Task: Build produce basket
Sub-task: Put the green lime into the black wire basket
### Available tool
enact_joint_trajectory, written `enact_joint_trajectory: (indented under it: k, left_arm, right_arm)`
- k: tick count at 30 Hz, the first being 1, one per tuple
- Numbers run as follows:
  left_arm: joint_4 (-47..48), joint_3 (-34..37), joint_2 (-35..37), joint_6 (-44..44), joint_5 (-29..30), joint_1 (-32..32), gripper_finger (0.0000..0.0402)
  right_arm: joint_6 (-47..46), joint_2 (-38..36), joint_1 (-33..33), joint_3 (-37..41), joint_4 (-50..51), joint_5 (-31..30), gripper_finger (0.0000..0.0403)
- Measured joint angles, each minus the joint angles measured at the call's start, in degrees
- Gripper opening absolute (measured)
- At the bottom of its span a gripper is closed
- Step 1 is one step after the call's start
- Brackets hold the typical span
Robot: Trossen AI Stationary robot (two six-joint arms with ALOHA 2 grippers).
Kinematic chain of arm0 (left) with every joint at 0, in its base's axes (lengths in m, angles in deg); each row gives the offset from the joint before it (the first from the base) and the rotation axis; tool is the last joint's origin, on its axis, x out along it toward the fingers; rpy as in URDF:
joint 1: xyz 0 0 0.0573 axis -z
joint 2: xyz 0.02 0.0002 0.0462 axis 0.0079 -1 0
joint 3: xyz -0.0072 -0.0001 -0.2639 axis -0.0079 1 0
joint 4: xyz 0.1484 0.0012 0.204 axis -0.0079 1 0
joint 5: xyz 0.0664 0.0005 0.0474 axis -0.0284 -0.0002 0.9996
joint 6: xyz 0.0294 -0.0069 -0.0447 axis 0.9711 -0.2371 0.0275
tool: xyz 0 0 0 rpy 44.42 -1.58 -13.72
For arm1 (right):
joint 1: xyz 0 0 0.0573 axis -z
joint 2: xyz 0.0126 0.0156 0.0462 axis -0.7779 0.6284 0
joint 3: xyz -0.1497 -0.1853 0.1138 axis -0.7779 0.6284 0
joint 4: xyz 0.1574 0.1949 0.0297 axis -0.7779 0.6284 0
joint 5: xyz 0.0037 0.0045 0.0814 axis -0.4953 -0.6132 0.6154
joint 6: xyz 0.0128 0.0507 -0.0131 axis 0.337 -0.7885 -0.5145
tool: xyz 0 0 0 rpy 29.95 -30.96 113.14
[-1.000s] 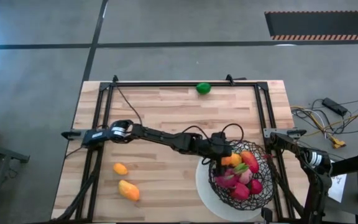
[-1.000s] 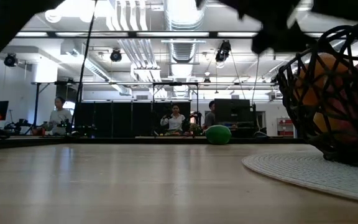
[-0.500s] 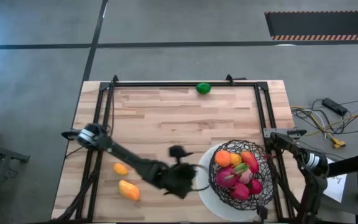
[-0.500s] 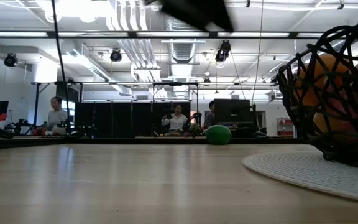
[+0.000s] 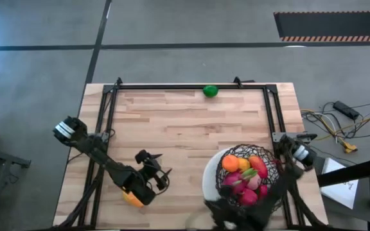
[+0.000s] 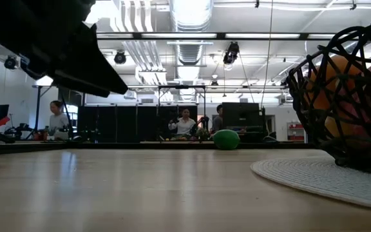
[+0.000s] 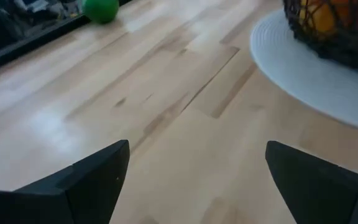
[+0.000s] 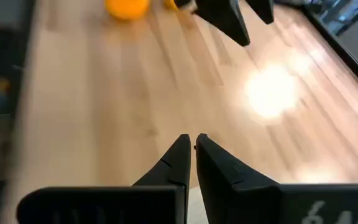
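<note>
The black wire basket (image 5: 249, 181) stands on its white round base (image 5: 209, 183) at the near right and holds several pieces of produce, orange, red and pink. A green piece (image 5: 210, 91) lies at the far edge. An orange piece (image 5: 132, 198) lies near left, partly under my left arm. My left gripper (image 5: 155, 166) hovers open over bare wood between that piece and the basket, with nothing between its fingers (image 7: 98, 169). My right gripper (image 8: 192, 147) is shut and empty, low by the near edge in front of the basket (image 5: 218, 210).
Black frame rails (image 5: 106, 122) run along the table's left, far and right sides. Bare wood lies in the middle of the table (image 5: 185, 128). People sit in the room beyond the far edge (image 6: 184, 124). Cables lie on the floor to the right (image 5: 339, 122).
My left gripper has swung from above the basket toward the table's near left and sunk lower, turning as it went, open throughout. My right arm has swept left and a little in from the near edge in front of the basket, gripper shut. The produce has not moved.
</note>
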Motion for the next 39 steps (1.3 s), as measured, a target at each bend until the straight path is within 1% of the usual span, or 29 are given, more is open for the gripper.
enact_joint_trajectory:
  k: [3, 9, 12, 14, 18, 20, 23, 25, 27, 29, 31, 34, 37, 39]
  left_arm:
    - [-5.1, 2.6, 0.3, 0.3, 0.0, 0.0, 0.0361]
    - [-6.7, 3.2, -1.3, 0.3, 0.2, -0.1, 0.0361]
    - [-6.8, 3.2, -2.0, 0.3, 0.2, -0.1, 0.0361]
    - [-7.0, 3.2, -2.5, 0.2, 0.2, -0.1, 0.0361]
    - [-8.5, 3.1, -3.8, 0.2, 0.2, -0.1, 0.0361]
    - [-9.5, 3.1, -4.6, 0.2, 0.2, -0.1, 0.0361]
    - [-9.7, 3.2, -5.8, 0.1, 0.1, -0.1, 0.0361]
    - [-9.8, 3.1, -6.4, 0.1, 0.1, -0.1, 0.0361]
    - [-9.9, 3.2, -6.7, 0.1, 0.1, -0.1, 0.0361]
    - [-10.0, 3.2, -6.9, 0.0, 0.1, -0.2, 0.0361]
    - [-9.9, 3.2, -7.0, 0.0, 0.1, -0.2, 0.0361]
    - [-10.0, 3.2, -7.0, 0.0, 0.1, -0.2, 0.0361]
    - [-10.7, 3.2, -7.0, 0.0, 0.1, -0.2, 0.0361]
    - [-10.8, 3.2, -7.0, -0.1, 0.0, -0.2, 0.0361]
  right_arm:
    - [9.8, -2.3, 7.1, 0.0, 0.1, 6.1, 0.0018]
    - [25.0, -7.5, 23.5, 0.0, 0.5, 17.8, 0.0018]
    - [29.3, -9.1, 33.5, 0.0, 1.2, 24.3, 0.0019]
    - [31.8, -9.3, 40.8, -0.1, 2.1, 28.3, 0.0027]
    - [38.0, -9.0, 54.3, -0.1, 5.5, 33.3, 0.0067]
    - [41.0, -8.8, 60.1, -0.1, 6.6, 34.8, 0.0096]
    - [45.7, -8.8, 67.3, -0.1, 6.9, 35.1, 0.0147]
    - [47.3, -8.8, 71.5, -0.1, 6.8, 35.5, 0.0181]
    - [47.6, -8.5, 75.2, -0.1, 6.7, 37.8, 0.0212]
    - [47.1, -7.9, 78.2, -0.1, 6.7, 40.3, 0.0241]
    - [46.3, -6.8, 80.4, -0.1, 6.3, 41.6, 0.0263]
    - [46.4, -4.7, 82.2, -0.1, 4.4, 42.1, 0.0288]
    - [47.0, -2.6, 82.8, -0.1, 1.4, 41.9, 0.0303]
    - [47.1, -1.3, 83.1, -0.1, -0.1, 40.0, 0.0308]
